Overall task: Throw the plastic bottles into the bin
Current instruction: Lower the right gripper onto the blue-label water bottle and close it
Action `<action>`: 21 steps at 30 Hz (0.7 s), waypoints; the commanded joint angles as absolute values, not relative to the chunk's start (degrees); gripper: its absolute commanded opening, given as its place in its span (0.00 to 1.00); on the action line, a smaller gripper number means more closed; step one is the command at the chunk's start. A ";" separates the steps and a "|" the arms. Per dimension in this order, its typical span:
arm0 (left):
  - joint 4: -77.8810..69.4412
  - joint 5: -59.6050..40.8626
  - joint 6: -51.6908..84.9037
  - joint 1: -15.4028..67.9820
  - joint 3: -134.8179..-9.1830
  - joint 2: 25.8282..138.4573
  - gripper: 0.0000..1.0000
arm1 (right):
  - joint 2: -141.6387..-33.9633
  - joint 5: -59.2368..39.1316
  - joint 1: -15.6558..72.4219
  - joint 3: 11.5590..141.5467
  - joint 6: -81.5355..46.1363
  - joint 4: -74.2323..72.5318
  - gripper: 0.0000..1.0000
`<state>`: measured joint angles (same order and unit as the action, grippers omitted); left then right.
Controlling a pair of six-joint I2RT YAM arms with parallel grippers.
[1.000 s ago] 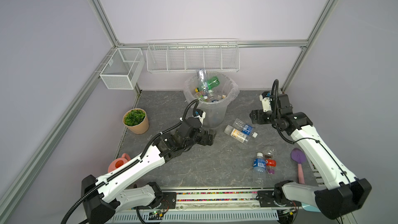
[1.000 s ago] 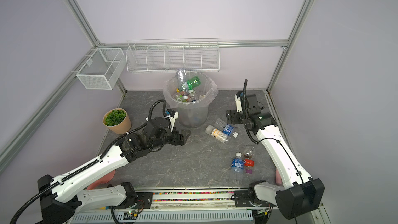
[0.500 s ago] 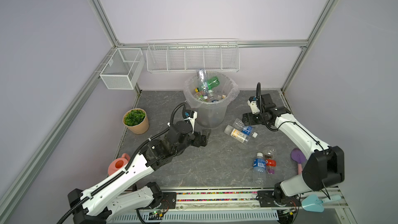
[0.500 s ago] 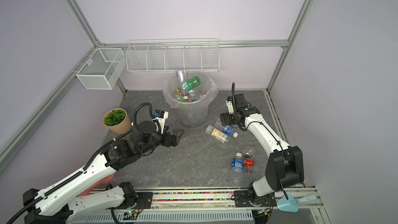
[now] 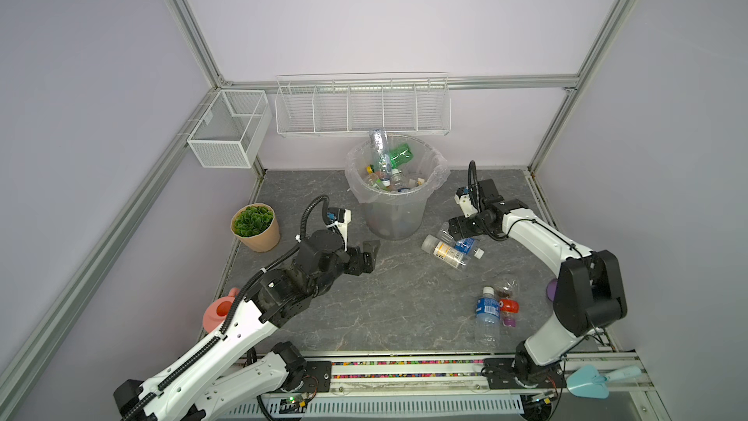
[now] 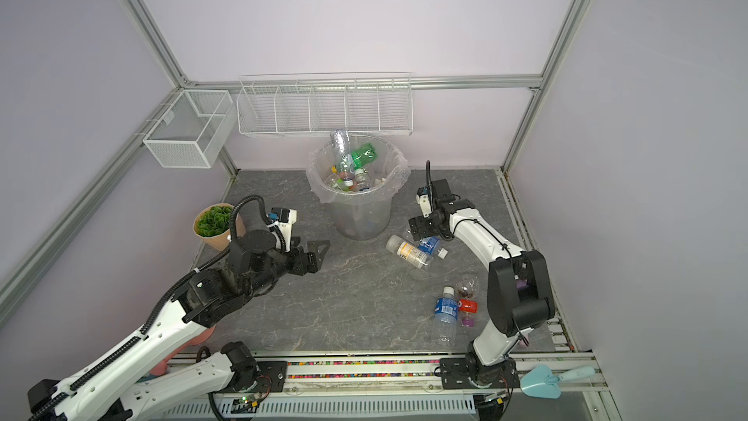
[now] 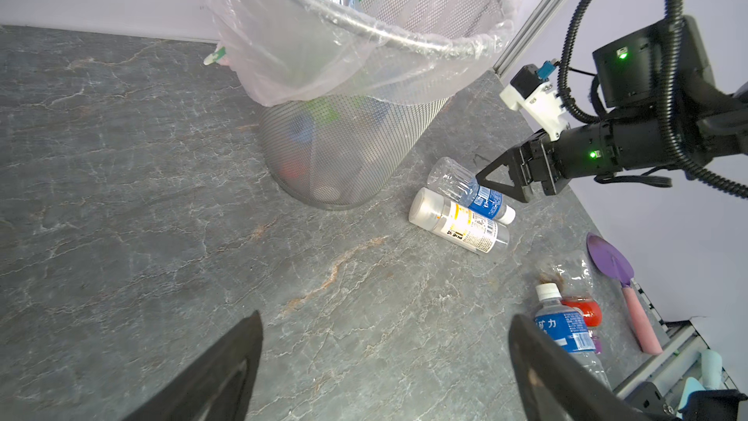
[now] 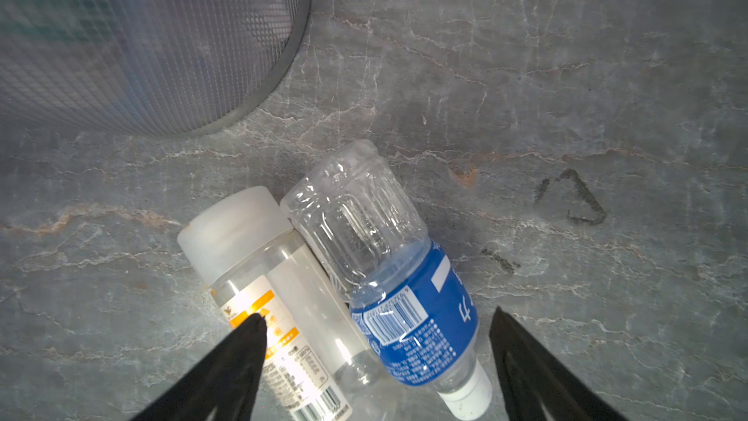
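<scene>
Plastic bottles (image 5: 487, 309): a few lie on the surface (image 5: 384, 297) near the bin (image 5: 394, 212), and my right pincer (image 8: 378, 313) is spread over the blue-label bottle (image 8: 409, 317), so I'd straddle only its label, clear of the orange-label bottle (image 8: 259, 277) touching it, then squeeze gently; left pincer (image 7: 384, 319) is spread, empty.

Light was even & diffuse, from overhead; shadows on the floor were soft & short. Both top views were sharp, w/ wide-angle bowing of frame posts (image 5: 184, 26) at edges. In right wrist view glare left bright spots on the orange-label bottle (image 8: 283, 297); bin (image 8: 141, 46) mesh looked soft.
</scene>
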<state>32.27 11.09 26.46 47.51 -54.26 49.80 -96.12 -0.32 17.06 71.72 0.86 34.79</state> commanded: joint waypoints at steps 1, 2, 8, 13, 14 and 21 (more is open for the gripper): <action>33.83 11.29 26.83 47.16 -53.37 48.87 0.94 | -98.20 -0.97 17.75 72.66 2.80 34.69 0.89; 33.97 11.37 26.82 47.13 -53.27 48.67 0.94 | -98.95 -0.95 17.92 72.87 2.96 34.85 0.89; 34.58 11.91 26.72 47.11 -53.00 47.90 0.94 | -102.53 1.24 18.29 74.29 3.69 35.12 0.89; 34.94 12.34 26.64 47.02 -52.74 47.33 0.94 | -105.40 2.64 18.27 76.48 4.40 36.21 0.89; 35.03 12.45 26.69 47.02 -52.68 47.29 0.94 | -105.95 2.64 18.37 76.72 4.44 36.51 0.89; 35.25 12.77 26.64 46.94 -52.40 46.75 0.94 | -107.84 1.77 18.54 76.64 4.06 36.92 0.94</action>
<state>34.44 11.79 26.44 47.24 -53.08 47.44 -106.59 2.07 18.11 75.90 3.40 35.35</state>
